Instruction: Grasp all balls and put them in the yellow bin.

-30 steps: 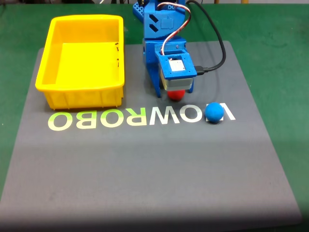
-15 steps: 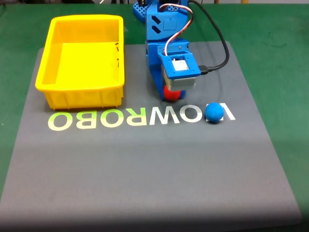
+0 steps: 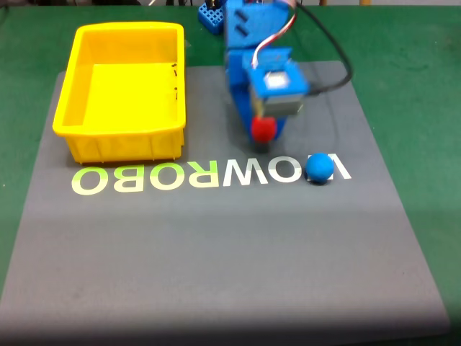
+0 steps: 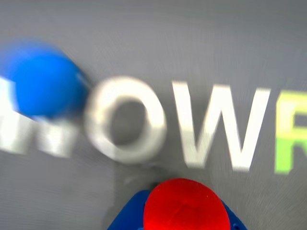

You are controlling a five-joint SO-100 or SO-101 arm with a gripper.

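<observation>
The blue gripper (image 3: 263, 131) is closed tight on the red ball (image 3: 263, 129). In the wrist view the red ball (image 4: 186, 206) sits at the bottom edge, round and smooth, with blue fingers (image 4: 125, 218) hugging both sides. The ball looks lifted off the grey mat (image 3: 216, 252), but it is hard to be sure.

The blue ball (image 3: 320, 167) rests on the mat, to the right of the gripper and a bit nearer, on the white letters (image 3: 281, 171). In the wrist view the blue ball (image 4: 43, 79) looks blurry.

The yellow bin (image 3: 65, 108) stands far left on the mat, open on top. Bare mat lies between the bin and the gripper. The near half of the mat is bare too.
</observation>
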